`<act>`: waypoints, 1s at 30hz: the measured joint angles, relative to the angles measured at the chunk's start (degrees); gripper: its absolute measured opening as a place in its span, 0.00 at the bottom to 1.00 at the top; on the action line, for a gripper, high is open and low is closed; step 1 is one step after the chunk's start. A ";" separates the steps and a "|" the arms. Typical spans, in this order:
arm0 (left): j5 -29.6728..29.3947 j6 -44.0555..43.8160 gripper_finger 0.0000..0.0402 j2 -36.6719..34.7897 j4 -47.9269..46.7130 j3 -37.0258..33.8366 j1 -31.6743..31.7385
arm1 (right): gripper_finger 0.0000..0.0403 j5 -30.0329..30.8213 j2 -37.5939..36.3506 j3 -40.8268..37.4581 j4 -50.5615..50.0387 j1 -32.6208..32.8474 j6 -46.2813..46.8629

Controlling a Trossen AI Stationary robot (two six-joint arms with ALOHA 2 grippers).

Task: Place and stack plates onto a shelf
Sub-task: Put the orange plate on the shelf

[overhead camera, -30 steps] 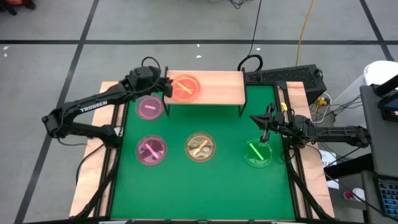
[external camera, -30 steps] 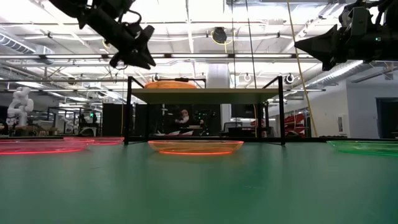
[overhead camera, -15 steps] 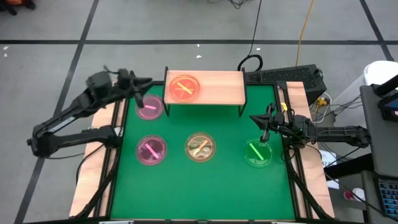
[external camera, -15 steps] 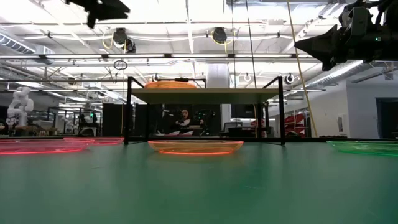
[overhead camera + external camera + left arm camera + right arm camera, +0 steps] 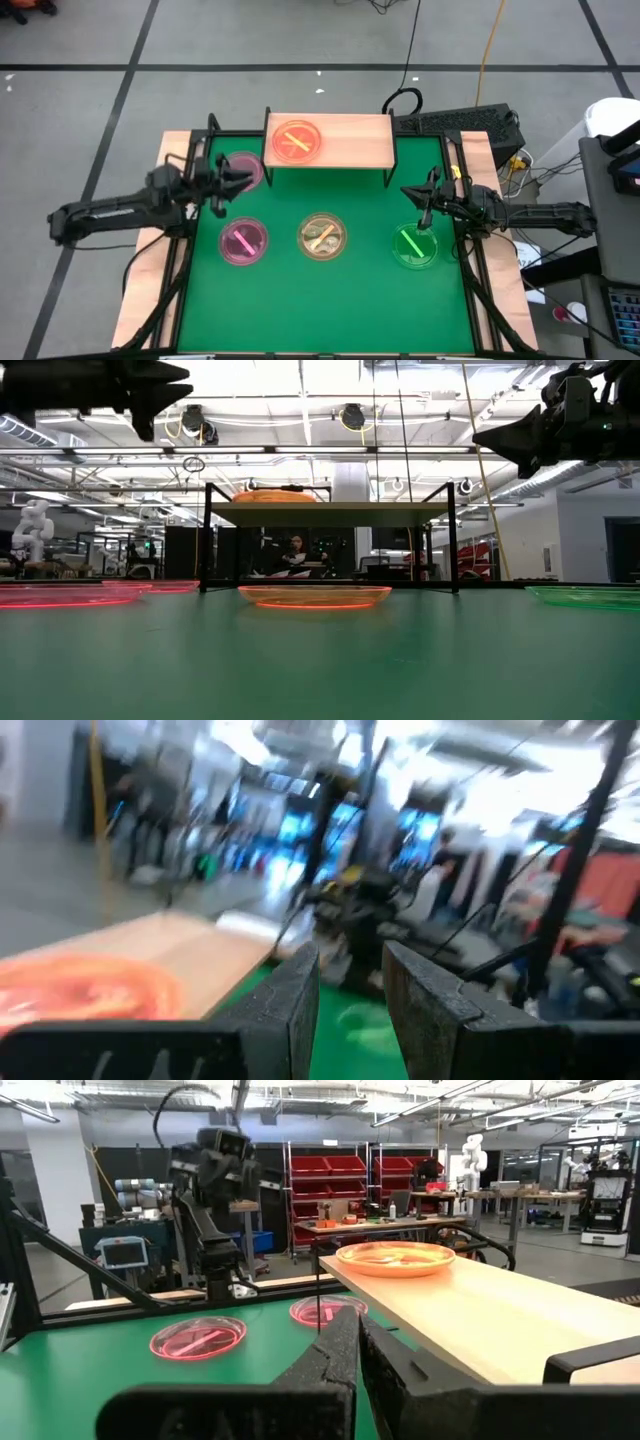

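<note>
The light-wood shelf (image 5: 340, 142) stands at the table's far side, and an orange-pink plate (image 5: 294, 142) rests on its left half. It also shows in the right wrist view (image 5: 395, 1257). On the green table lie two pink plates (image 5: 243, 241) (image 5: 248, 165), an amber plate (image 5: 322, 236) and a green plate (image 5: 415, 247). My left gripper (image 5: 232, 180) is open and empty, above the far pink plate's near edge, left of the shelf. My right gripper (image 5: 415, 195) is shut and empty, in the air just beyond the green plate.
The shelf's right half (image 5: 362, 140) is bare board. Its black legs (image 5: 388, 172) stand on the green mat. Black rails (image 5: 468, 250) run along the table's left and right sides. A cable (image 5: 402, 100) loops behind the shelf.
My left gripper has drawn back from the plate on the shelf, first up and toward the table's left edge, then down and toward the near edge, and now points right over the far pink plate. The plate stays on the shelf. My right arm has kept still.
</note>
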 joint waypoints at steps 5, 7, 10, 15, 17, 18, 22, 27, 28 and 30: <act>-4.64 1.92 0.29 1.22 23.69 -9.83 -1.45 | 0.00 -0.01 0.00 0.00 -0.01 0.01 0.01; -5.52 1.30 0.29 1.17 27.27 -11.57 -1.42 | 0.00 -0.04 0.00 -0.01 0.06 0.00 0.02; -5.52 0.86 0.29 1.16 28.26 -12.31 -1.45 | 0.00 -0.02 0.03 0.00 3.38 0.01 0.04; -5.55 0.67 0.29 1.22 25.27 -12.31 -1.43 | 0.00 -2.01 0.04 -0.01 6.96 -0.01 12.50; -5.54 0.19 0.29 1.22 24.96 -12.31 -1.43 | 0.00 -3.62 0.07 0.00 8.36 -0.01 18.69; -5.55 -0.24 0.29 1.22 24.94 -12.31 -1.45 | 0.00 -4.67 0.07 -0.02 9.01 -0.01 19.68; -5.59 -0.96 0.29 1.36 24.77 -12.31 -2.03 | 0.00 -7.59 0.12 -0.02 9.24 -0.01 19.04; -5.60 -0.84 0.29 1.60 24.83 -12.31 -2.54 | 0.00 -6.27 3.22 -0.02 10.23 0.03 20.93; -5.64 -0.82 0.29 1.60 24.83 -12.31 -2.54 | 0.00 -7.57 4.21 -0.02 11.89 0.23 21.64; -5.75 -0.80 0.29 1.58 24.89 -12.32 -2.54 | 0.00 -10.84 6.74 -0.02 17.35 1.16 22.34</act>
